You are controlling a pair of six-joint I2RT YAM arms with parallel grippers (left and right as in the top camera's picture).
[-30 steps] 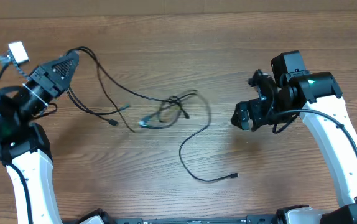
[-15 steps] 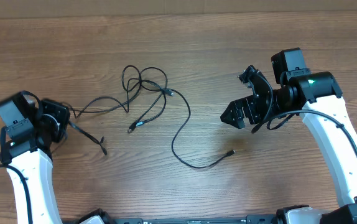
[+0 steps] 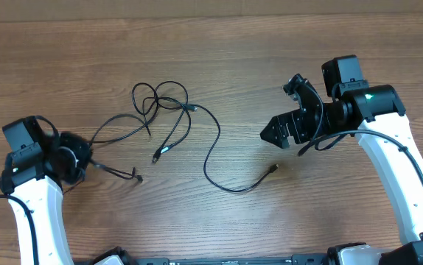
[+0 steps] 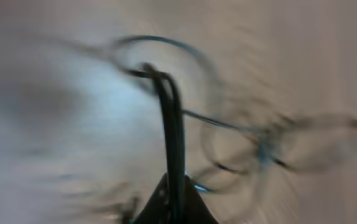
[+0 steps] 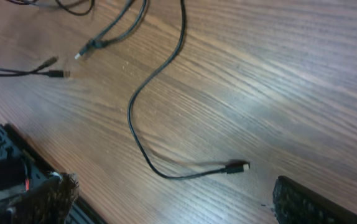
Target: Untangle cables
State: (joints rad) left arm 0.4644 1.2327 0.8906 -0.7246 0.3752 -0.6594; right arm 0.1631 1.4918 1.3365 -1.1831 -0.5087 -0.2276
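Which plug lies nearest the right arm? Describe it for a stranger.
On the brown wooden table, look near the tip of the white right robot arm. A thin black cable curves out of the tangle and ends there in a small dark plug, lying alone; the other plugs lie farther left.

A thin black cable point(image 5: 129, 115) bends across the brown wooden surface point(image 5: 290, 81) and ends in a small plug point(image 5: 236, 167). More thin black cables point(image 5: 119, 25) lie at the top left, two showing little plug tips.
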